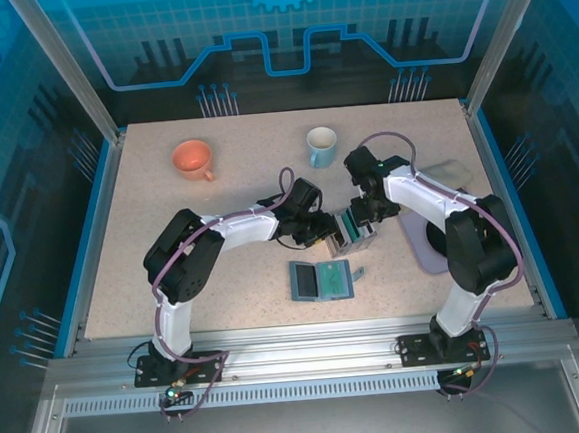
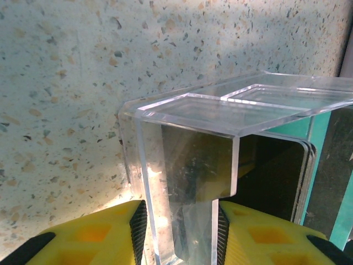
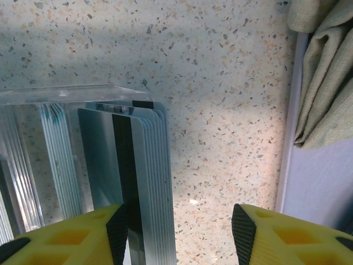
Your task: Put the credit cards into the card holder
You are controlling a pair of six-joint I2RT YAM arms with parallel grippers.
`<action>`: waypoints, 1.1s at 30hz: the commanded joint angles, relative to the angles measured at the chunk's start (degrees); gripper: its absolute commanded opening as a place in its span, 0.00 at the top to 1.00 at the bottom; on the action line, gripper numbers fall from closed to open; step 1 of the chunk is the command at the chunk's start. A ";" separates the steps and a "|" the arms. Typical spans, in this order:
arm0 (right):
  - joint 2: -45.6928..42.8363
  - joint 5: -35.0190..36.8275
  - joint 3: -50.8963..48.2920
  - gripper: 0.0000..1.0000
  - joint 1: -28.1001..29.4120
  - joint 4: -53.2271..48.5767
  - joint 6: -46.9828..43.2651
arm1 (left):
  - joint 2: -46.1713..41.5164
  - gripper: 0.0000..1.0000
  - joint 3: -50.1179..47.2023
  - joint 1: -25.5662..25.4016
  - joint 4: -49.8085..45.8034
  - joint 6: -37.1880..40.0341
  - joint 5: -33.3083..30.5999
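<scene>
Several thin plastic credit cards (image 3: 149, 165) look stiff, slick; pinch top edges. Right tool (image 3: 177, 221) straddles them half-open; left tool (image 2: 179, 221) clamps clear acrylic rack (image 2: 187, 110).

Left arm (image 1: 240, 225) and right arm (image 1: 423, 191): white shells between bulky black joints, a thin purple-grey cable (image 1: 285, 173) looping back from each tool. Left tool (image 2: 179, 234) and right tool (image 3: 179, 234) have bright yellow fingers (image 3: 287, 237) with recessed pockets and black ribbed inner pads (image 3: 242, 226).
</scene>
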 commanded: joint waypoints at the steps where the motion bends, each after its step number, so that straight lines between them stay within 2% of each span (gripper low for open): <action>1: -1.90 2.81 1.29 0.47 0.31 -2.06 -0.74 | 0.48 0.61 -1.39 0.53 -3.85 -0.20 -0.30; 9: -2.26 2.15 1.42 0.51 0.90 -2.31 -0.74 | 0.40 0.61 -1.42 0.49 -3.69 -0.35 -0.22; 26: -2.61 1.43 2.39 0.68 1.85 -2.68 -1.00 | 0.40 0.61 -1.42 0.49 -3.53 -0.46 -0.08; 30: -2.72 1.23 2.47 0.75 1.81 -2.74 -1.09 | 0.40 0.61 -1.41 0.51 -3.51 -0.48 -0.01; 33: -2.70 1.13 2.68 0.76 1.89 -2.95 -1.09 | 0.40 0.61 -1.33 0.52 -3.55 -0.46 0.05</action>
